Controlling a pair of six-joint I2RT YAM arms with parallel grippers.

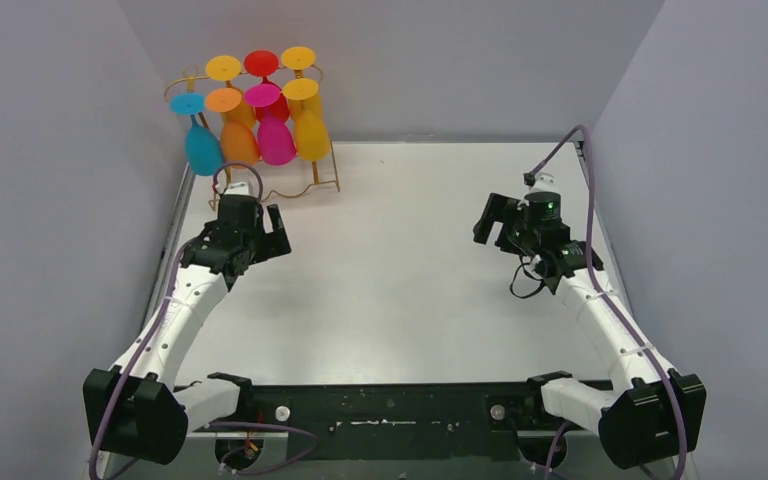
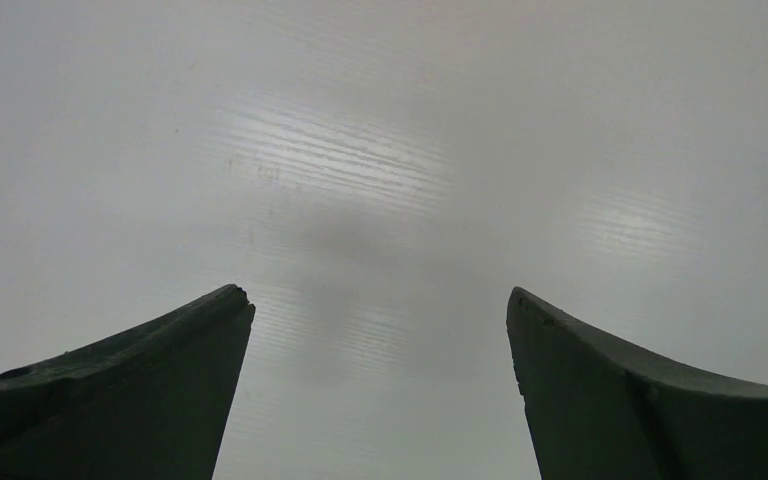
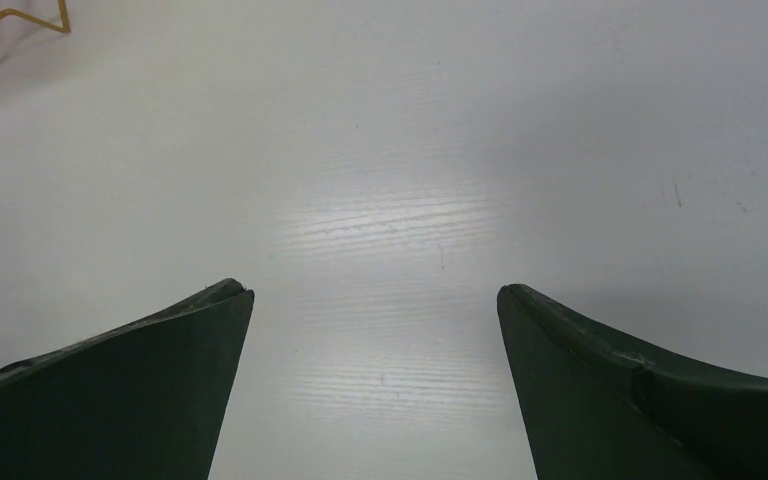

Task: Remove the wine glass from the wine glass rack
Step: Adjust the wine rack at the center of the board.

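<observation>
Where the white tabletop (image 1: 400, 280) reaches its far left corner stands the thin gold wire wine glass rack (image 1: 326, 172). It is hung with upside-down coloured wine glasses (image 1: 276, 140), round feet uppermost, with blue, orange, magenta and yellow in front. The left fingers (image 1: 278, 234), near the rack, and the right fingers (image 1: 487, 218), well to its right, are spread.

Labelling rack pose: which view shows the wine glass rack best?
Top external: whole wine glass rack, far left, coloured wine glasses hanging on it. Right wrist catches only a bit of gold wire base, top-left. Left wrist shows none.
</observation>
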